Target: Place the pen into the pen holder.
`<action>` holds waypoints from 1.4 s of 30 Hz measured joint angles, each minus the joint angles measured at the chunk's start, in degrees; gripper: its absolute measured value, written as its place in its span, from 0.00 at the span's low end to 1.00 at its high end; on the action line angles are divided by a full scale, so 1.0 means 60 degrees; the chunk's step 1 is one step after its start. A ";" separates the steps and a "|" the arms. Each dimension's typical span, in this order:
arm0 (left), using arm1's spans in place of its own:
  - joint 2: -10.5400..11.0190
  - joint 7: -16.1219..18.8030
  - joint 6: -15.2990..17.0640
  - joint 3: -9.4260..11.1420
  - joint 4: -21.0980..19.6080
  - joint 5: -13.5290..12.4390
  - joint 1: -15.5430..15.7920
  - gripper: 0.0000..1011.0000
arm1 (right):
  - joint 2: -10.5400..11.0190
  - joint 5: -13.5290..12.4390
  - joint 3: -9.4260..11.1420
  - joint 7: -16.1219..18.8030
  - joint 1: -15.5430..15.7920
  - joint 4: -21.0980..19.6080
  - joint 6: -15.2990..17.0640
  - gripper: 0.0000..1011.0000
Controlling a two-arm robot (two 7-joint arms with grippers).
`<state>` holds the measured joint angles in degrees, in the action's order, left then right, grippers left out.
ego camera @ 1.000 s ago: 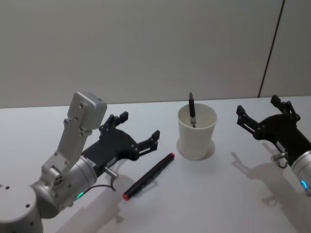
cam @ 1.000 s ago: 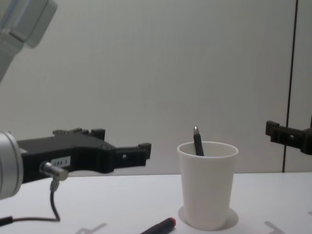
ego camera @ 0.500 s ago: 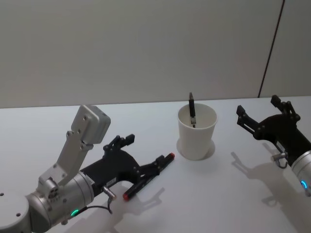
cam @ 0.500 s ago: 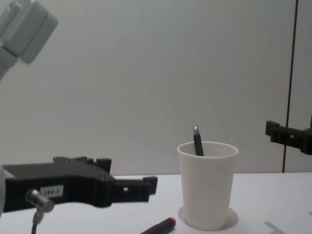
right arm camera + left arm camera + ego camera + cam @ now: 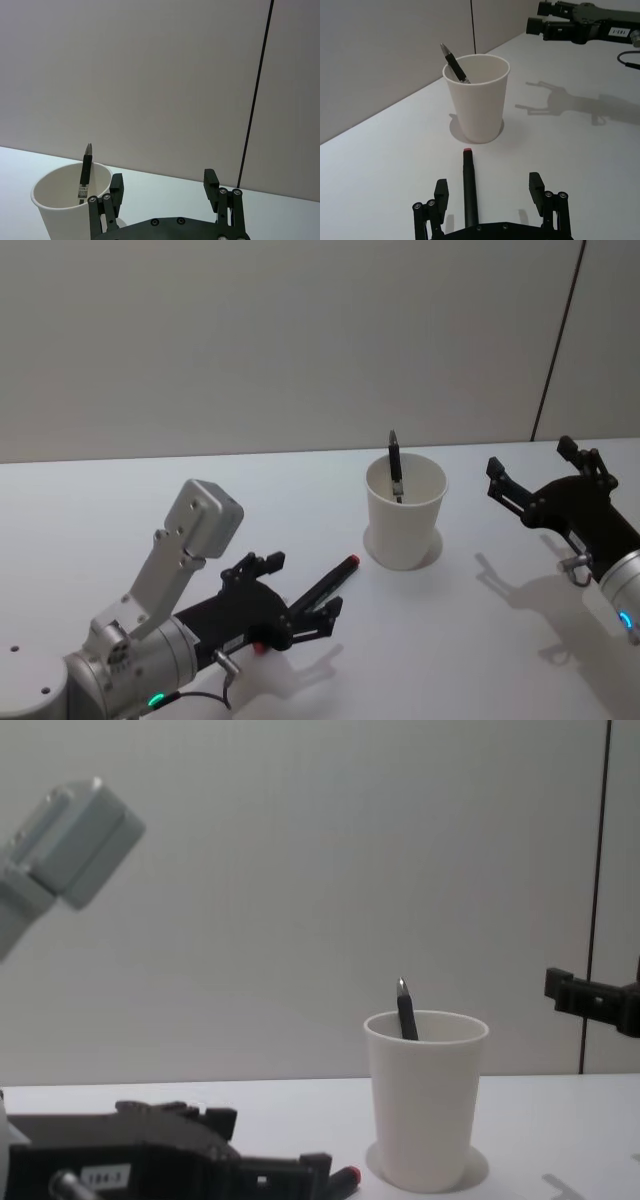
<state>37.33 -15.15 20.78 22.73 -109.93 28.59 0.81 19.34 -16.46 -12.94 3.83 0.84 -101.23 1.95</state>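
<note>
L gripper (image 5: 300,587) has dropped over the pen (image 5: 335,578), fingers (image 5: 441,192) apart astride it, pen flat on table (image 5: 470,640) near pen holder (image 5: 405,515), so grasp looks next; R gripper (image 5: 530,458) parked right, spread

White tabletop (image 5: 120,500) under the left gripper (image 5: 303,585), plain grey wall (image 5: 250,340) beyond it, thin dark vertical seam (image 5: 559,340) in that wall behind the right gripper (image 5: 530,457), faint forked shadow (image 5: 497,575) on the tabletop beside it
</note>
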 joint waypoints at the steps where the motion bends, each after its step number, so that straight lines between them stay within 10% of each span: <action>1: -0.0012 -0.0013 0.0074 0.0022 0.0027 -0.0041 -0.0001 0.99 | 0.0000 0.0000 0.0000 0.0000 0.0001 0.0000 0.0000 0.99; 42: -0.0609 0.0246 0.1251 0.0294 0.0746 -0.0819 0.0226 0.99 | 0.0000 0.0000 0.0000 0.0000 0.0000 0.0000 0.0000 0.99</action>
<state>33.68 -13.67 28.29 24.49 -105.46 23.67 2.17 19.33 -16.46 -12.94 3.82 0.84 -101.23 1.95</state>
